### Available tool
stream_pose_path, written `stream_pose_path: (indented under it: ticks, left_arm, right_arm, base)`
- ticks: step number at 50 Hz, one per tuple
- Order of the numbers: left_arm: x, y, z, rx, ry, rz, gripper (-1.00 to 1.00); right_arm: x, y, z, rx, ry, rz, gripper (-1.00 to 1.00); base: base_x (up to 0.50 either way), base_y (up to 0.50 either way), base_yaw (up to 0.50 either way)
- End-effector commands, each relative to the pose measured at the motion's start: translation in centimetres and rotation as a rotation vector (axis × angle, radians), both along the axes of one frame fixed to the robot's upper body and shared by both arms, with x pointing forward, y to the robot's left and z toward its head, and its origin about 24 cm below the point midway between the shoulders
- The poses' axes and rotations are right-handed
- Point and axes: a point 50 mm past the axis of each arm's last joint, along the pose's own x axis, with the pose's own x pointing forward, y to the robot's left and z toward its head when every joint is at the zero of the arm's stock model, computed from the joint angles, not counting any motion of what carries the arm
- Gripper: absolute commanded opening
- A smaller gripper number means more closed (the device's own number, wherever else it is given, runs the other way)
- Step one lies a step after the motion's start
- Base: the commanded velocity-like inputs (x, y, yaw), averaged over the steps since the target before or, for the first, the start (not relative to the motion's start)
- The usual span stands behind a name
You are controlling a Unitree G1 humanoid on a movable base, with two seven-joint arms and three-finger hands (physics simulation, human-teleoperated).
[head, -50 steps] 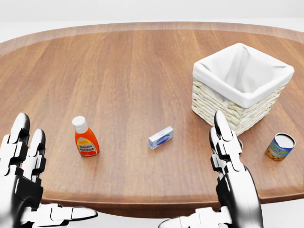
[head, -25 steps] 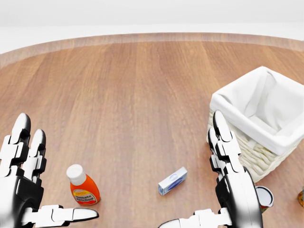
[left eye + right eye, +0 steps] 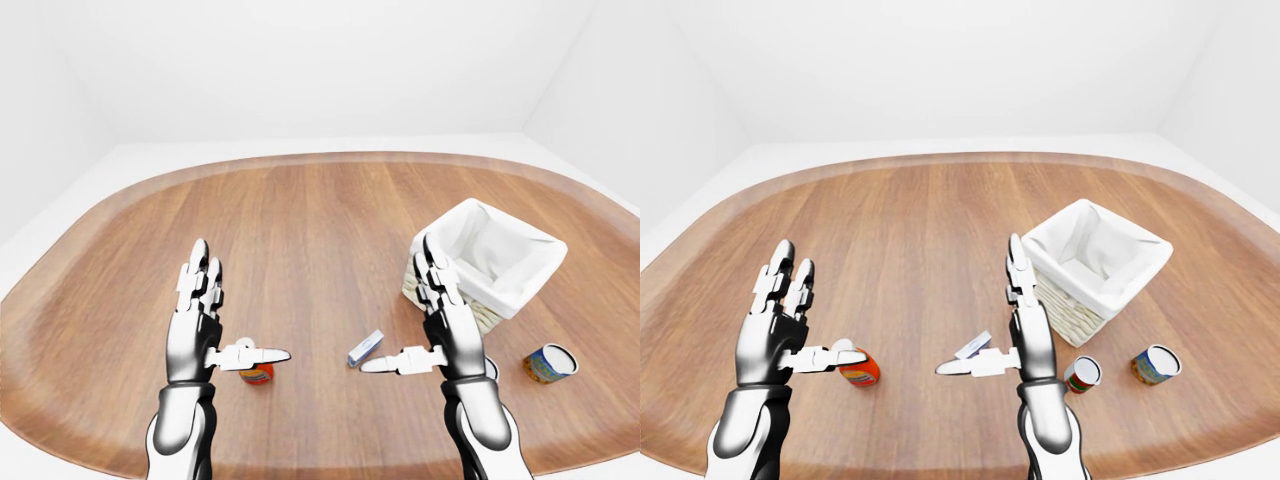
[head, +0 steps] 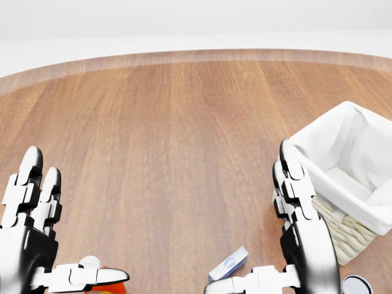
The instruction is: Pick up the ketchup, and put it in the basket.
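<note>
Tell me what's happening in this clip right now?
A humanoid stands at a wooden table with both hands raised and open, holding nothing. The ketchup lies on the table just beyond the left hand, not yet grasped. The right hand hovers near a small box. The white-lined basket sits to the right in the right-eye view, with two cans below it.

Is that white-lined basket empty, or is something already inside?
Empty as far as visible: the basket shows only its white cloth lining, though the near wall hides part of the bottom.
</note>
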Motion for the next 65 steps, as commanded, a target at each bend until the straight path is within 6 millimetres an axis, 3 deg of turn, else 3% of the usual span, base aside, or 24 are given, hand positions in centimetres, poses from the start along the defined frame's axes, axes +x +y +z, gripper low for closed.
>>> stream_pose_path:
  ticks: [1, 19, 26, 27, 32, 65]
  left_arm:
    - [0.0, -0.1, -0.1, 0.007, 0.01, -0.007, 1.0]
    - [-0.5, -0.4, -0.1, 0.034, 0.024, -0.015, 1.0]
    - [-0.5, 0.0, -0.9, 0.038, 0.046, 0.004, 1.0]
    - [2.0, 1.1, -7.5, 0.097, 0.268, 0.082, 1.0]
    - [2.3, 1.3, -9.1, 0.103, 0.333, 0.092, 1.0]
    - [2.3, 2.5, -10.3, 0.113, 0.388, 0.144, 1.0]
  right_arm:
    - [0.1, -0.2, 0.0, 0.01, -0.001, -0.018, 1.0]
    - [0.3, -0.3, -0.2, 0.015, 0.004, -0.015, 1.0]
    - [0.4, -0.4, -0.3, 0.02, 0.007, -0.019, 1.0]
    - [0.6, -0.2, -0.5, 0.018, 0.013, -0.014, 1.0]
    - [0.7, -0.2, -0.6, 0.018, 0.015, -0.015, 1.0]
    - [0.7, -0.2, -0.7, 0.018, 0.014, -0.012, 1.0]
  base:
    - [0.0, 0.0, 0.0]
    - [0.0, 0.0, 0.0]
    - [0.0, 0.0, 0.0]
    - [0.0, 0.0, 0.0]
    - [0.0, 0.0, 0.0]
    - [0.0, 0.0, 0.0]
